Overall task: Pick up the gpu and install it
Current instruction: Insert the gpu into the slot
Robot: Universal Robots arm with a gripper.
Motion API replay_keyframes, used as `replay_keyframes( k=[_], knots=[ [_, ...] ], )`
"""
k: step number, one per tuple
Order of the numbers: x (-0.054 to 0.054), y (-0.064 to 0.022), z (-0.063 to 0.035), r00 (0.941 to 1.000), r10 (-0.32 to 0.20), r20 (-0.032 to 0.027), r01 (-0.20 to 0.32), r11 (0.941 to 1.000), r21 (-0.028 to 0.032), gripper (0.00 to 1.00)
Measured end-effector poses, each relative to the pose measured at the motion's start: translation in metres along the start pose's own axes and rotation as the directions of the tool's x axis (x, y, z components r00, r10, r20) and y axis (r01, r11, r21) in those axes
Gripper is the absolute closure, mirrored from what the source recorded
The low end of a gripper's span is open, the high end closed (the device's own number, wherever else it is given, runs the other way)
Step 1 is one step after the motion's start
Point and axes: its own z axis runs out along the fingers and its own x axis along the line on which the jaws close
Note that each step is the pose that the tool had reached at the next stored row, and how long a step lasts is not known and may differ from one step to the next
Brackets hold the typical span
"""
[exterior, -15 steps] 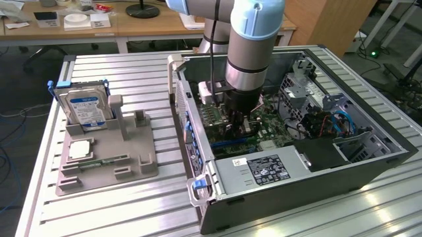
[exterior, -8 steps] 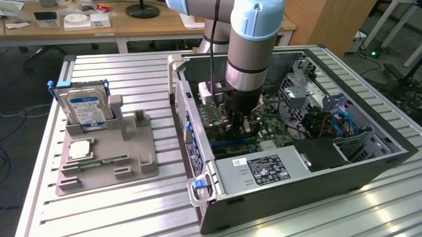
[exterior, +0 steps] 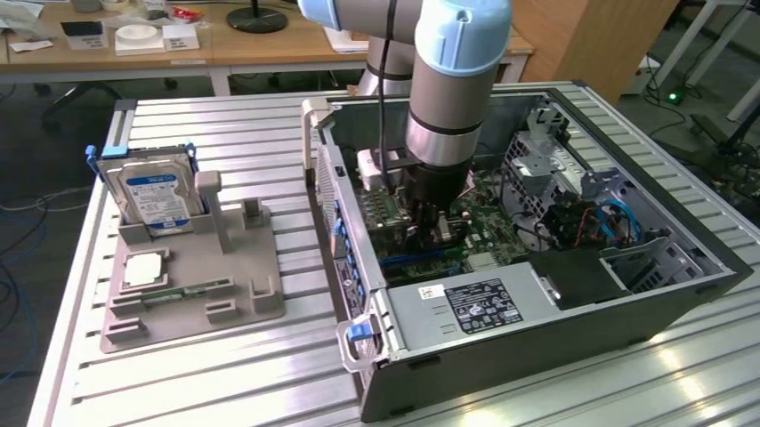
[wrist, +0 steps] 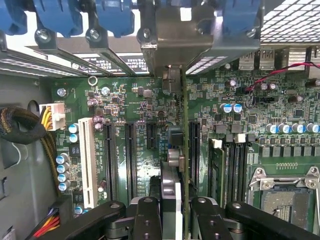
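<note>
gpu [wrist: 184, 165]: held edge-on between the gripper's fingers, seen from above as a thin vertical board running down toward the motherboard; silvery metal bracket [wrist: 182, 37] at its far end, up against the row of rear slot openings of the case.
gpu, position: inside the open computer case, over the expansion slots, in line with one long black slot; whether fully seated in that slot cannot be told.
gripper [wrist: 175, 210]: pinching the gpu, a black finger [wrist: 148, 217] on each side of the card, partly closed around its thickness.
arm [exterior: 457, 80]: reaching straight down into the case from above in the exterior view, grey tube with a light-blue joint cap, lower end among the boards.
computer case [exterior: 665, 294]: lying on its side, side panel off, on the ribbed metal table [exterior: 178, 382]; towards the exterior view's right.
motherboard [wrist: 140, 115]: green, with several parallel black slots and one white slot [wrist: 86, 160]; blue-topped capacitors along its edge.
memory slots [wrist: 232, 165]: next to the card, beside the empty processor socket [wrist: 287, 200].
power supply [exterior: 475, 307]: grey box with a black label at the near edge of the case.
cables: yellow and black bundle with a white connector [wrist: 52, 115]; red wire [wrist: 270, 75] across the upper board.
blue clips [wrist: 60, 17]: row along the rear bracket openings.
parts holder [exterior: 196, 285]: grey tray on the table, towards the exterior view's left, well apart from the case.
hard drive [exterior: 151, 191]: silver with a blue-white label, standing upright in the holder.
memory stick [exterior: 184, 291]: small, green, standing on its long edge in the holder.
background: wooden desks [exterior: 238, 49] behind the table.
</note>
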Motion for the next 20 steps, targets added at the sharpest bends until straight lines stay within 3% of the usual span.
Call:
replay_keyframes(
  k=[20],
  knots=[
    [0.0021, 0.0001, 0.0023, 1.0000, 0.000, 0.0002, 0.000, 1.0000, 0.0001, 0.72]
  ],
)
